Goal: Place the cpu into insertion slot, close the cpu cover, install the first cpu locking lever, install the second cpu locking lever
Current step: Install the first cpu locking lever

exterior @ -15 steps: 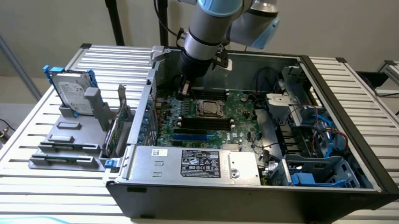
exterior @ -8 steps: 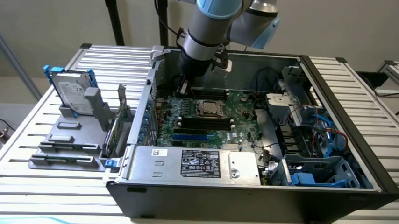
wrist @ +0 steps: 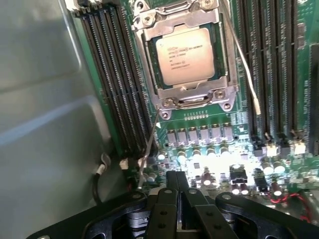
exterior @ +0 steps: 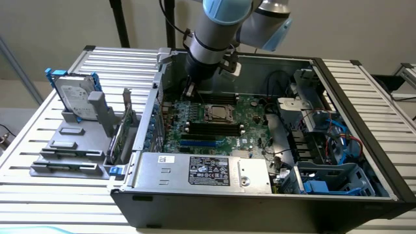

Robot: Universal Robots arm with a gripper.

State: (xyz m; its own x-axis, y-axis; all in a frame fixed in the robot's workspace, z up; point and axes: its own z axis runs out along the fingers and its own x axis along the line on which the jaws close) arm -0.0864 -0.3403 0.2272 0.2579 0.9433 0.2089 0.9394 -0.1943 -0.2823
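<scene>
On the slatted metal surface point(exterior: 39, 161), exterior view: open computer case point(exterior: 260, 214) lying on its side, green motherboard point(exterior: 250, 122) facing up. Arm point(exterior: 211, 44) comes down into the case at the far end, toward the exterior view's left, close to the case wall. Insertion slot point(exterior: 208, 113) sits mid-board, just beyond the black memory slots point(exterior: 211, 130). Grey labelled power supply point(exterior: 204, 171) at the near edge. Outside the case, to the exterior view's left, a hard drive point(exterior: 71, 95) stands in a grey holder point(exterior: 71, 146). Wrist view: cpu point(wrist: 185, 55) lies flat in the socket, printed face up. Cpu cover point(wrist: 192, 97) is down over it, silvery frame around the chip's edges, the chip showing through the window. 2 thin wire levers run along the socket's sides: 1 lever point(wrist: 240, 59) runs along one side, the other lever point(wrist: 151, 144) slants away from a frame corner, its free end out over the board near the claw. Claw point(wrist: 179, 179) pressed together, pinching nothing, hanging over the row of small components beside the socket, well apart from the cpu.
</scene>
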